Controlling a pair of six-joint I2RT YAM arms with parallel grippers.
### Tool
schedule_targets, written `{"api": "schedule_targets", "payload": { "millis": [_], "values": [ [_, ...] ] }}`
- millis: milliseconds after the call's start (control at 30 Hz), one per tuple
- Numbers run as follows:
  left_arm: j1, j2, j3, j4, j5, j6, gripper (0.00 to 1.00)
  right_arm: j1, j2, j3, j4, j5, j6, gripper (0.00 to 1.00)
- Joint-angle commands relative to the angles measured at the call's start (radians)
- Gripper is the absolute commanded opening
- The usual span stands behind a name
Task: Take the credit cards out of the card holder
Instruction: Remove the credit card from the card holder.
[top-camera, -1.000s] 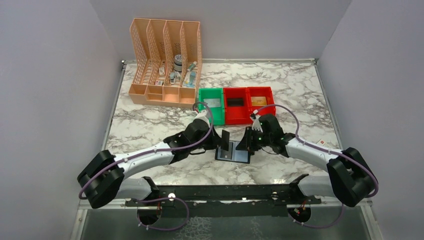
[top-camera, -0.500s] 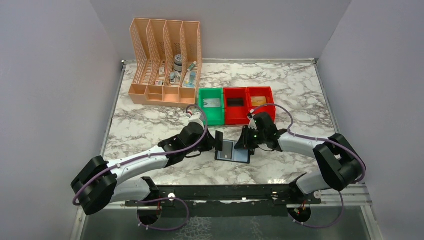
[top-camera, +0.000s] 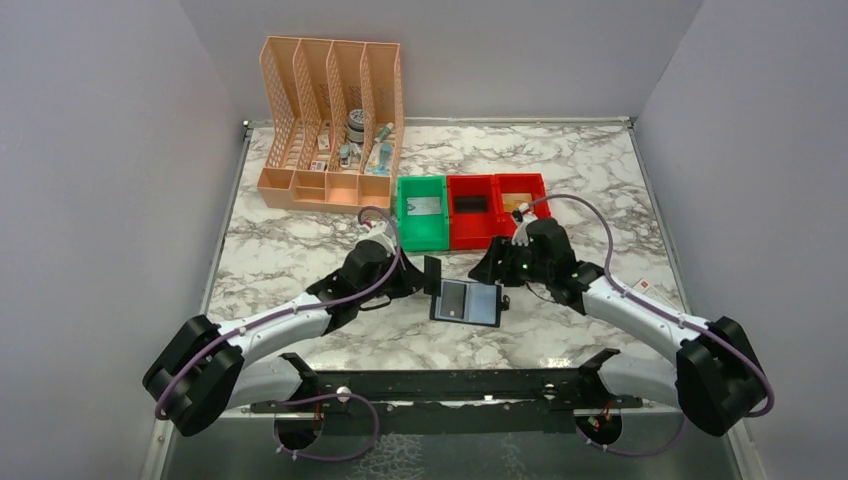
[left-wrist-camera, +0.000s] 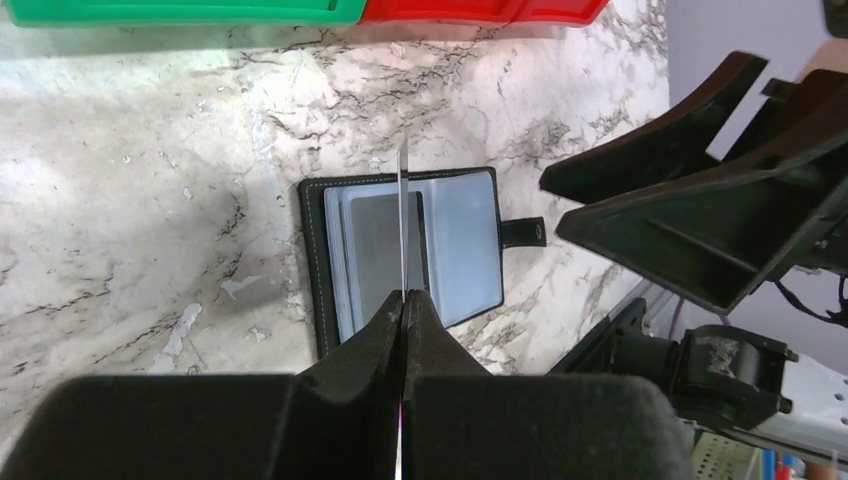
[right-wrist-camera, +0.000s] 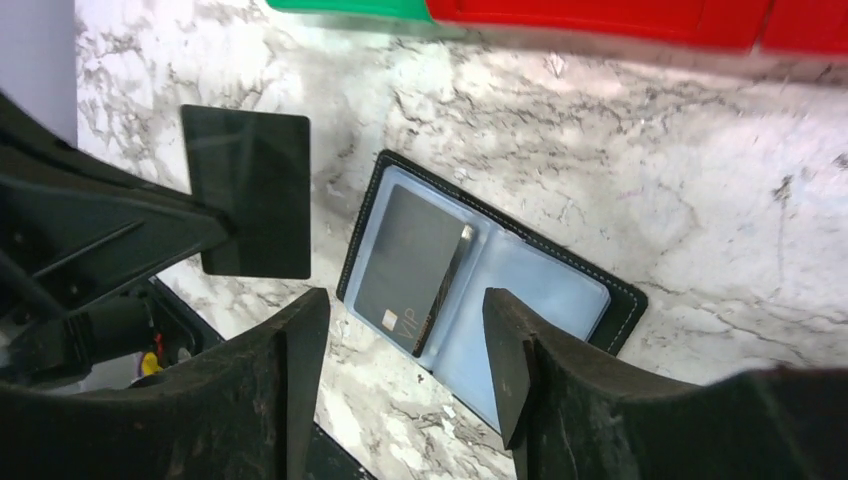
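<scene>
On the marble table (top-camera: 300, 260), the left arm has swung back toward the left and the right arm has drawn off toward the red bins (top-camera: 497, 207) at the far side. The card holder (top-camera: 466, 302) now lies open, flat and uncovered between them. Clear of it and just to its left, the left gripper (left-wrist-camera: 403, 298) is clamped tight on a dark credit card (left-wrist-camera: 403, 215) held on edge, while the right gripper (right-wrist-camera: 405, 300) hovers spread wide, holding nothing. One card looks freed; a second dark card (right-wrist-camera: 405, 262) sits in the holder's left panel, so the job seems unfinished.
</scene>
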Motion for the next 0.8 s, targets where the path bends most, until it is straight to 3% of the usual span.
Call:
{"api": "schedule_targets", "payload": {
  "millis": [0,200,333,467,567,667,767],
  "values": [
    [0.046,-0.053,-0.040,0.129,0.128,-0.015,0.00,-0.022,-0.078,0.005,0.028,0.038,0.003,0.62],
    [0.075,-0.127,-0.092,0.220,0.190,-0.043,0.00,-0.085,-0.108,-0.033,0.225,-0.228,0.073,0.67],
    [0.076,-0.151,-0.117,0.323,0.240,-0.079,0.00,-0.085,-0.080,-0.089,0.447,-0.386,0.196,0.68],
    [0.076,-0.156,-0.118,0.413,0.299,-0.103,0.00,-0.086,-0.045,-0.143,0.650,-0.460,0.283,0.68],
    [0.076,-0.165,-0.117,0.461,0.324,-0.111,0.00,-0.085,-0.016,-0.141,0.700,-0.495,0.313,0.67],
    [0.076,-0.165,-0.116,0.495,0.348,-0.114,0.00,-0.084,0.016,-0.129,0.741,-0.546,0.331,0.63],
    [0.076,-0.150,-0.115,0.518,0.365,-0.121,0.00,-0.083,0.032,-0.132,0.808,-0.583,0.359,0.52]
  ]
}}
